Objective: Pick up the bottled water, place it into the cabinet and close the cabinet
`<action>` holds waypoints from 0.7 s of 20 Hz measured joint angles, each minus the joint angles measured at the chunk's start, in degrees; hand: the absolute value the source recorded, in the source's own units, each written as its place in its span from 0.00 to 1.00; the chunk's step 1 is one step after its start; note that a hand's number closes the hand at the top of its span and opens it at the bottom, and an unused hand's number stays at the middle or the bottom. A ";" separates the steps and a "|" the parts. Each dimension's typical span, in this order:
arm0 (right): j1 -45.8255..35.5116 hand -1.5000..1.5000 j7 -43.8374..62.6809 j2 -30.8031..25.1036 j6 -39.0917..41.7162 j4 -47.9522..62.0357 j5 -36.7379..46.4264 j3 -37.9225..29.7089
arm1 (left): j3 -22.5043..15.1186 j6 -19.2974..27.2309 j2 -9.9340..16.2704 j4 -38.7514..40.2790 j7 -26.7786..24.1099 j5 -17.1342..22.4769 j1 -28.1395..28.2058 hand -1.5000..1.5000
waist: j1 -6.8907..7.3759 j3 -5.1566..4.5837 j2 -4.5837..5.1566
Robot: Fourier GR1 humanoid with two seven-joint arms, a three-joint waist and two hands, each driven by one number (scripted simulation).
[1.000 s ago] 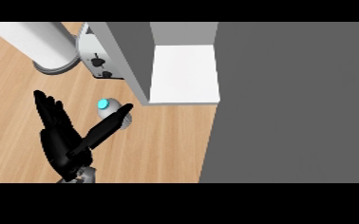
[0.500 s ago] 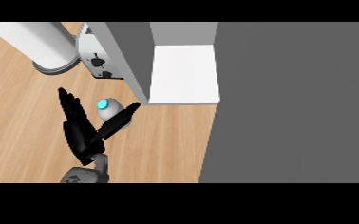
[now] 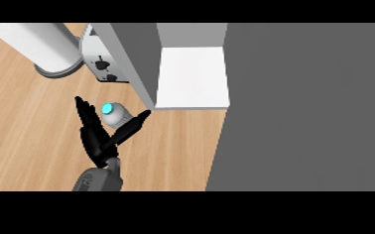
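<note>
On the wooden table (image 3: 44, 129), beside the open grey cabinet (image 3: 190, 74), the black left hand (image 3: 99, 139) brackets the blue-capped clear water bottle (image 3: 113, 114), fingers straight, ungrasped.

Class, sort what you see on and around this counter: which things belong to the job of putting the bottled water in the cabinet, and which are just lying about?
Belongs to the job:
- bottled water
- cabinet, standing open
- hand, open around the bottle

Just lying about:
- toaster
- white cylinder

A single head view looks steeply down on the wooden counter (image 3: 44, 124), fairly near, the open cabinet (image 3: 192, 77) at upper centre
</note>
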 measured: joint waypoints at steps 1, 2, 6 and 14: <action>0.23 0.00 -0.39 -0.37 -0.21 -0.08 0.07 0.12 | -0.05 -0.11 -0.03 1.66 -1.52 1.33 -0.50 0.00 | -0.15 -0.01 0.00; 0.72 0.00 -1.12 -0.80 -0.19 -0.08 0.08 0.35 | 0.56 -0.36 -0.05 3.57 -2.55 2.50 -1.65 0.00 | -0.20 0.00 0.00; 0.76 0.00 -1.95 -1.91 -0.10 -0.04 -0.11 -0.62 | 2.46 -2.40 -0.11 10.82 -9.05 7.67 -4.33 0.00 | -0.20 0.02 0.06; 0.53 0.00 -2.41 -2.30 -1.46 0.27 0.20 0.99 | 0.98 -4.68 -0.12 19.73 -20.71 18.20 -5.20 0.00 | -0.10 0.02 0.04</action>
